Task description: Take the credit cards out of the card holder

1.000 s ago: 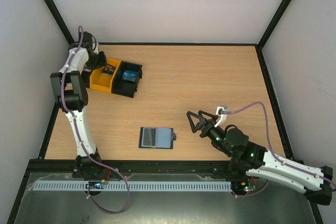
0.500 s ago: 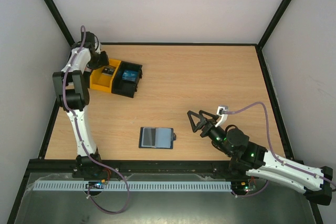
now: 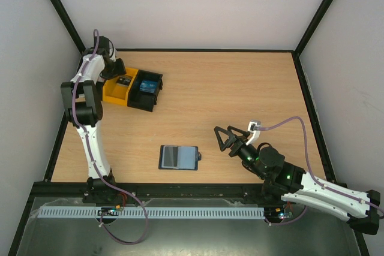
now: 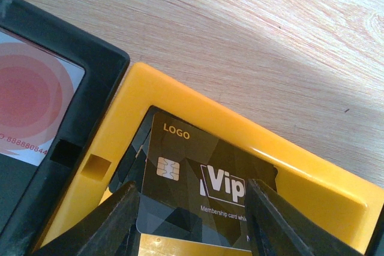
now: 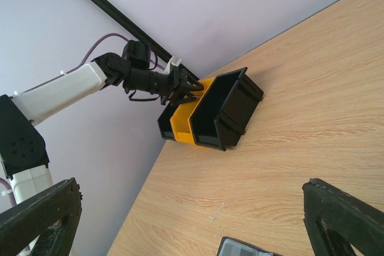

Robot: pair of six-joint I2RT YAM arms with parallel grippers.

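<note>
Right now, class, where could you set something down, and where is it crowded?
Bare wood: from the bins to the right edge of the table; also between bins and card holder. Crowded: far-left corner, left gripper over yellow bin.

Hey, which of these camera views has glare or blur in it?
Left wrist view: pale glint on the yellow bin rim, card print sharp, tabletop soft. Right wrist view: right end effector fingers dark, blurred. Top view: even light, no glare.

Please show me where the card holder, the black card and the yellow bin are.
card holder [image 3: 179,157], top view, middle of its inner panel.
black card [image 4: 189,169], left wrist view, its face beside the chip.
yellow bin [image 4: 228,130], left wrist view, rim above the card.
</note>
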